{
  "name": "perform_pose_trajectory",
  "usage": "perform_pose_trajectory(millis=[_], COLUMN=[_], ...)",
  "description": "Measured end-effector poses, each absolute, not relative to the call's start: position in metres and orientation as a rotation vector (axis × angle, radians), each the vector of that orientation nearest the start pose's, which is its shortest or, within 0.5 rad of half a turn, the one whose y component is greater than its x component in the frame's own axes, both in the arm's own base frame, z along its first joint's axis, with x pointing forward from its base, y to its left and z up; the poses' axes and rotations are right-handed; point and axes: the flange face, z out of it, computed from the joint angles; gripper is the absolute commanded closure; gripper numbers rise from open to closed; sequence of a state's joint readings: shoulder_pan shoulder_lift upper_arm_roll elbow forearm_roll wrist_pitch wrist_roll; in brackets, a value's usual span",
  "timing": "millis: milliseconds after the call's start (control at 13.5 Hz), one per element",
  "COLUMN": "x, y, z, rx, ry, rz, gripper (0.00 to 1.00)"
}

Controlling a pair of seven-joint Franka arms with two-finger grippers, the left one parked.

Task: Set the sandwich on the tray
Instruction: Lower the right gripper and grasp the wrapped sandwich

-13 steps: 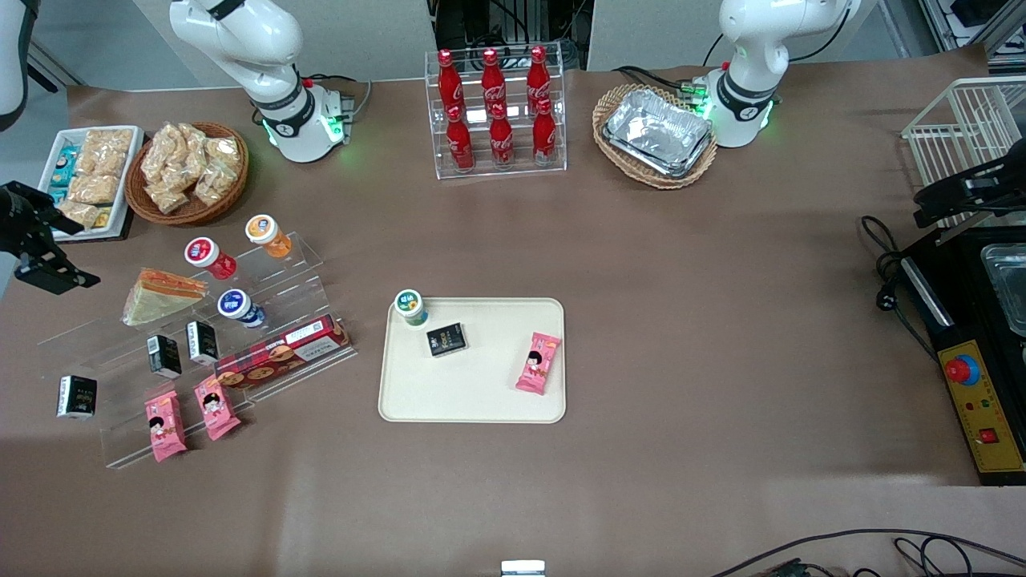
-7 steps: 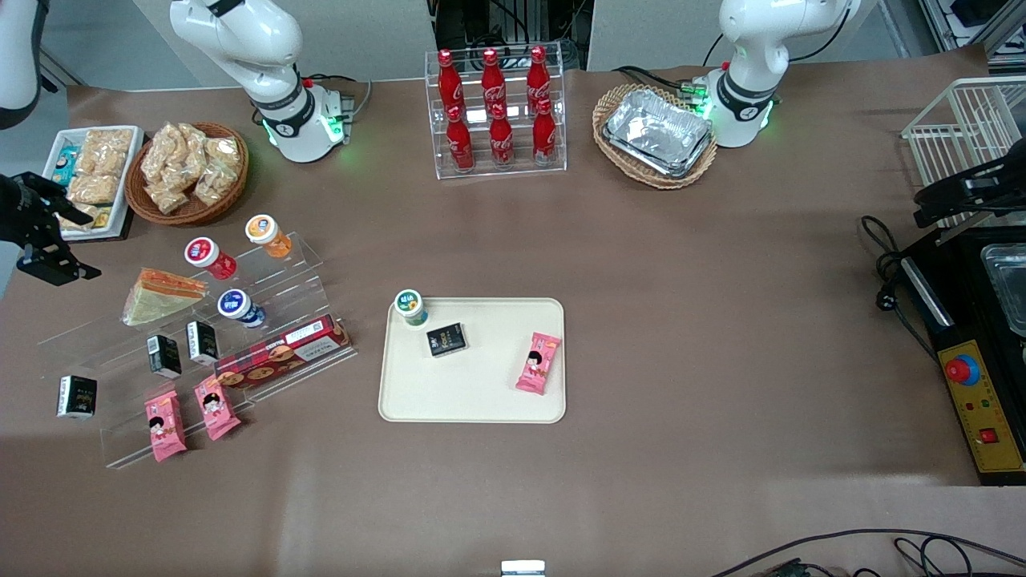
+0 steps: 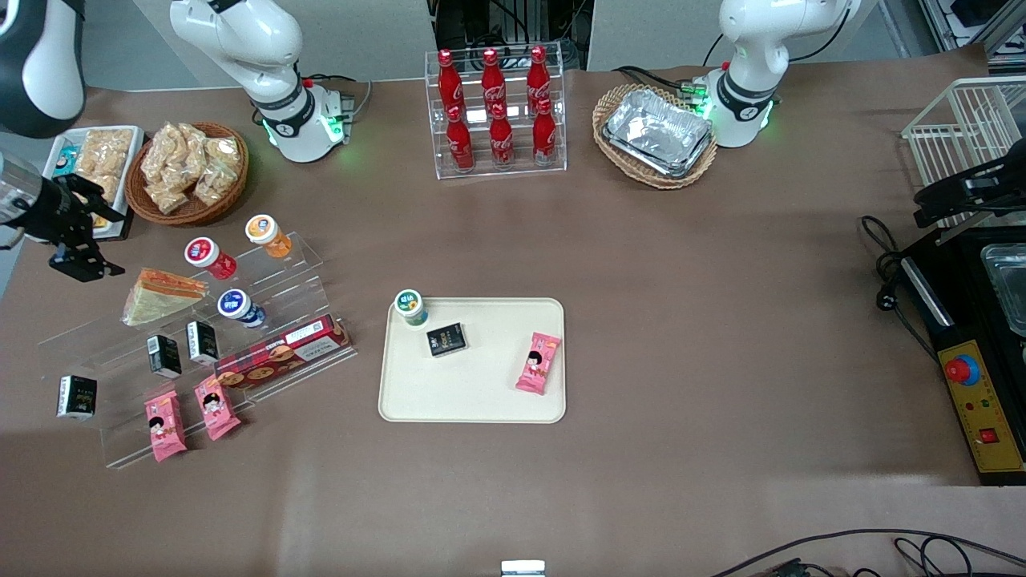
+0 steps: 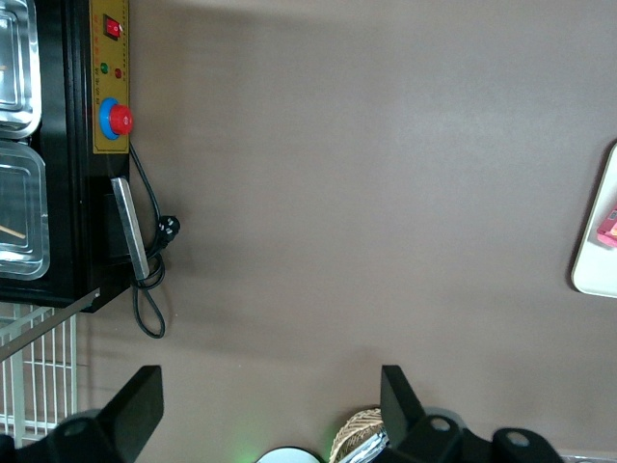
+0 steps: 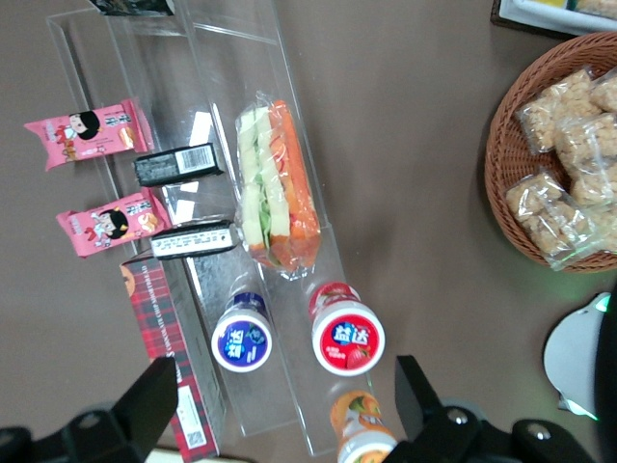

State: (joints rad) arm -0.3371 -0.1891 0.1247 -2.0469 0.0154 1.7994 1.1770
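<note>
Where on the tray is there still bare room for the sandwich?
The tray is bare along its edge nearest the front camera and between the black packet and the pink snack packet. Its corner with the green-lidded cup is crowded. The sandwich sits on the acrylic steps; the pincer, open, hovers beside it.

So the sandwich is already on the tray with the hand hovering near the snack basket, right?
Not quite: the front view shows the sandwich on the clear display steps, not on the tray. The hand does hover near the snack basket, open and empty.
</note>
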Motion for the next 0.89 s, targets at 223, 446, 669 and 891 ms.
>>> perform_pose_trajectory(millis=[223,446,669,891], x=[0.483,0.478,0.476,0.474], y=[-0.112,-0.131,-0.132,-0.137], z=[0.478,0.45,0.43,0.412], rx=[-2.392,-2.353,-2.356,-2.339], ry=[2.066,2.104,2.095,2.1], rz=[0.039,0.035,0.026,-0.005], gripper=[0.0,0.0,0.0,0.0])
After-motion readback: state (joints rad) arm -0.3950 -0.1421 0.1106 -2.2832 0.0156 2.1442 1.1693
